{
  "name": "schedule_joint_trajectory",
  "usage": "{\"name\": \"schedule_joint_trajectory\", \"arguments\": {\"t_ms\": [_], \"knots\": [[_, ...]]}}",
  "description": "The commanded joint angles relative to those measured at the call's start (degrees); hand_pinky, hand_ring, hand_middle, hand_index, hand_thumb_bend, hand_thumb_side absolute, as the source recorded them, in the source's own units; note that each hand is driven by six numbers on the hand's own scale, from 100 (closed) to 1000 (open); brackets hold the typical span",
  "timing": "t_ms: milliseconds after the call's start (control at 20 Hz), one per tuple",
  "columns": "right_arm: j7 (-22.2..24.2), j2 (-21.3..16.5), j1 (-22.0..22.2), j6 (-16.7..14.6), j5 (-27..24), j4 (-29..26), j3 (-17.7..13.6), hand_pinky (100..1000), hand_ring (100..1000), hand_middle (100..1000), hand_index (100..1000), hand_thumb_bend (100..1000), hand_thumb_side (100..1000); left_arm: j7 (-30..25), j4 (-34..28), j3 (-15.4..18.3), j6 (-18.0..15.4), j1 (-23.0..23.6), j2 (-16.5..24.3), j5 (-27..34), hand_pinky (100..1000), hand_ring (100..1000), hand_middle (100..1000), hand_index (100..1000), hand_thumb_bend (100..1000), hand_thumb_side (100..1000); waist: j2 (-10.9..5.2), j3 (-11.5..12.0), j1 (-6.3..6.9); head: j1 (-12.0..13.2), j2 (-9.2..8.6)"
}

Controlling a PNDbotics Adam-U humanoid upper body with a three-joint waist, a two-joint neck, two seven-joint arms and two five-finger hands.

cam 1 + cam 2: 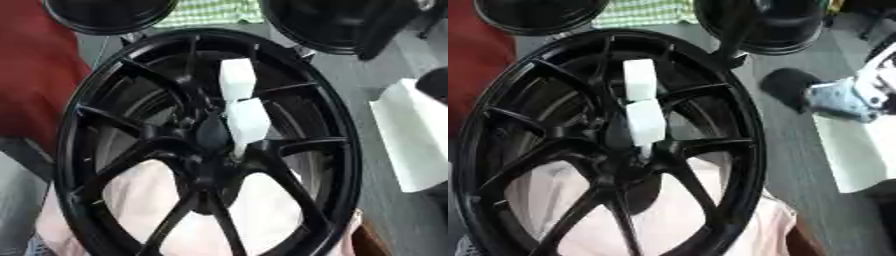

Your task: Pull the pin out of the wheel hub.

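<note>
Centrally, one black multi-spoke wheel hub (206,150) fills both views, lying slightly askew on a pale pink cloth (144,192) that shows between its lower spokes. Pin (247,122): white, blocky, seated at the hub's centre, its narrow lower tip touching the black boss where the spokes meet; a second white block (236,79) sits just above it, touching or nearly so, leaning toward the upper rim. Right hand (842,97): seen at the right edge of both views, only its dark part in the left eye view, a silver-and-black assembly with a dark rounded part to its left, well apart from the hub and pin; whether its fingers are open or curled cannot be told, and it appears to hold nothing. White sheet or panel (416,145) is over the grey floor (385,200) to the hub's right. Two further black round rims (109,15) stand beyond the hub at the far edge, with a green checked cloth (214,12) between them.
</note>
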Motion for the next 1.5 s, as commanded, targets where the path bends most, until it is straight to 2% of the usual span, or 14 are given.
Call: {"name": "schedule_joint_trajectory", "arguments": {"t_ms": [50,500,750,950,1150,1500], "knots": [[1.8,0.9,-2.0,1.8,0.6,-0.4,1.2,849,811,732,791,100,586,-0.1,-0.7,0.2,0.1,-0.4,1.9,0.0,696,687,630,744,220,649,-0.94,0.0,0.17,-0.1,-0.74],[-1.5,3.8,-4.5,7.3,2.4,0.2,2.7,846,809,732,794,100,577,-0.3,-0.6,0.0,0.3,-0.5,1.9,0.1,696,687,630,743,216,653,-0.97,-0.1,0.12,-0.2,-0.4],[-4.6,6.2,-5.8,9.5,4.0,3.3,3.9,848,809,735,799,100,574,-0.5,-0.5,-0.2,0.3,-0.7,1.7,0.2,697,687,630,743,216,655,-0.89,0.1,0.14,-0.1,-0.18],[-6.6,8.6,-6.9,11.2,5.4,6.6,5.1,852,815,743,812,100,533,-0.6,-0.5,-0.2,0.4,-0.8,1.5,0.3,697,687,630,742,214,658,-0.67,0.4,0.05,-0.3,0.14],[-7.7,10.7,-7.7,12.0,7.2,10.2,5.9,855,820,751,823,135,491,-0.7,-0.4,-0.4,0.5,-1.0,1.3,0.4,698,686,631,742,214,660,-0.4,0.7,-0.08,-0.3,0.36],[-7.8,12.8,-8.0,11.1,10.4,14.1,6.6,859,832,759,833,205,449,-0.8,-0.4,-0.5,0.6,-1.4,1.1,0.5,698,686,631,742,211,664,0.23,1.3,-0.35,-0.6,0.31]]}}
